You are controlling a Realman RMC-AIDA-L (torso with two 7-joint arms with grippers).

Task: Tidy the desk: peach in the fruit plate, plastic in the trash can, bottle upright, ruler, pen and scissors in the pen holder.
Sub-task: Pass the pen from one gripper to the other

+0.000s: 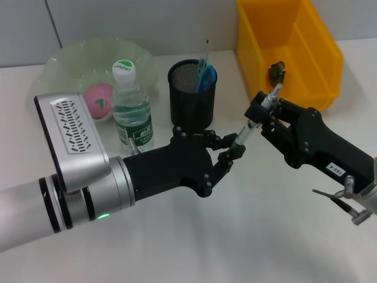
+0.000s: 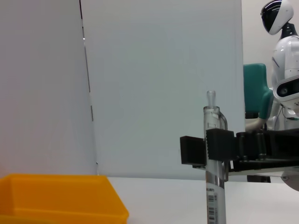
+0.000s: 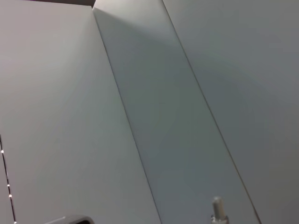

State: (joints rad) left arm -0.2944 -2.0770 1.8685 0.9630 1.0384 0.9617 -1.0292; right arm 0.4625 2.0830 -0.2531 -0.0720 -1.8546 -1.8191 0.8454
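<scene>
One pen [image 1: 253, 121] spans two grippers: the right gripper [image 1: 263, 110] is closing around its upper end, the left gripper [image 1: 234, 151] pinches its lower end. Beyond the fingers stand one pen holder [image 1: 191, 94], one bottle [image 1: 131, 106] and one peach [image 1: 99, 99].

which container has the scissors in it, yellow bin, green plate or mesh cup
The black mesh cup: blue scissors stick out of it. The plate holds the peach.
</scene>
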